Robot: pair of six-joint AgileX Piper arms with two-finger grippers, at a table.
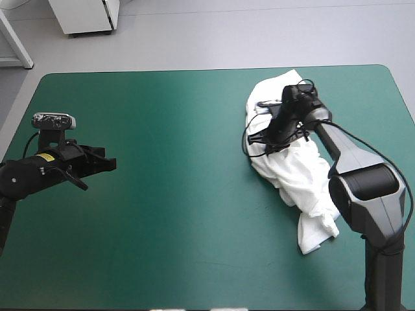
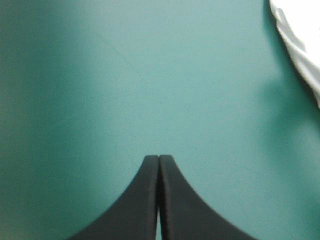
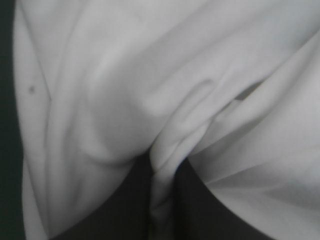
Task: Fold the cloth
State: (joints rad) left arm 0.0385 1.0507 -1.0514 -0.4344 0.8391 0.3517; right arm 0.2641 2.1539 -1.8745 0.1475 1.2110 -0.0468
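Observation:
The white T-shirt (image 1: 295, 172) lies as a long crumpled heap on the right side of the teal-green table, running from near the far edge toward the front right. My right gripper (image 1: 269, 133) is down on the heap's far part, and in the right wrist view it (image 3: 162, 172) is shut on a ridge of T-shirt (image 3: 125, 85) cloth pinched between its fingers. My left gripper (image 1: 111, 164) hovers over bare cover at the table's left side, well apart from the shirt. Its fingers meet in one pointed arch (image 2: 159, 159). A corner of the T-shirt (image 2: 302, 45) shows far ahead of it.
The teal-green cover (image 1: 188, 194) stretches bare between the two arms. The right arm's elbow (image 1: 366, 188) stands over the heap's front right part, near the table's right edge.

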